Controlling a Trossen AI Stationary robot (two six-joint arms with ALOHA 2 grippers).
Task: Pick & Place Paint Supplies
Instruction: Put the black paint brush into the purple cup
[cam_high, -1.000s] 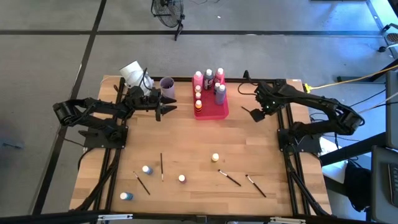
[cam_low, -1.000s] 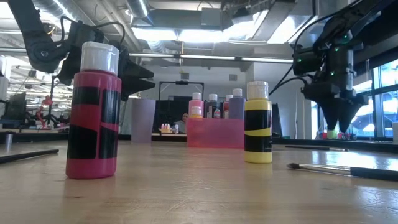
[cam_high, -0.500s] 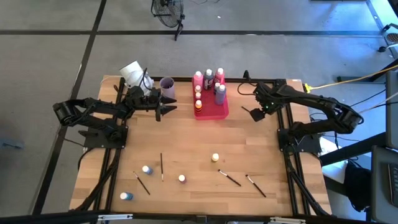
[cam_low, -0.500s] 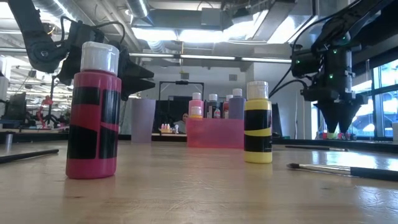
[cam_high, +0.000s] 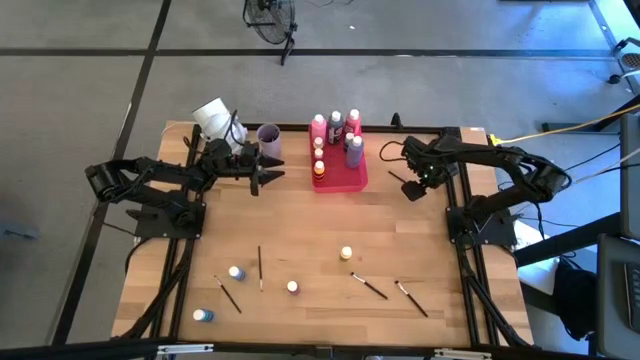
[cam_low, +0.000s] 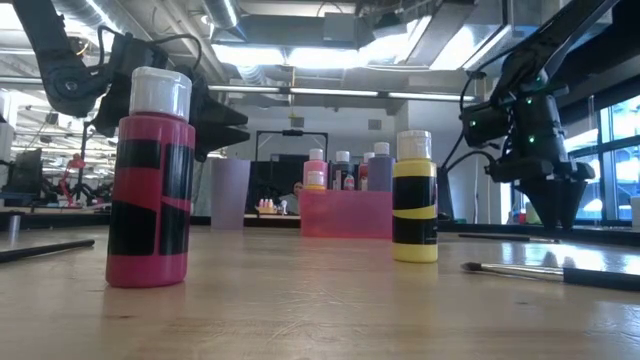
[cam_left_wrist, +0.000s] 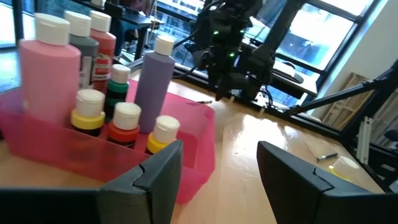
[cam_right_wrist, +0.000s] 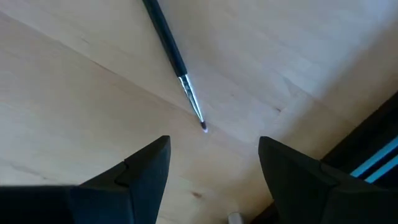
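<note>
- Plainly, no label writing is readable on the red bottle (cam_low: 151, 176) or yellow bottle (cam_low: 414, 197)
- right gripper (cam_high: 412, 186) open, empty, above a paintbrush (cam_right_wrist: 174, 60); tray (cam_high: 352, 177) at its 9 o'clock
- left gripper (cam_high: 268, 171) open, empty

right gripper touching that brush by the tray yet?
Apart. The right wrist view shows the right gripper open, with bare wood between its fingers and the brush, whose tip ends short of them.

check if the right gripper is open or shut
Open: the right gripper shows bare wood between its fingers, hovering over a paintbrush on the table.
</note>
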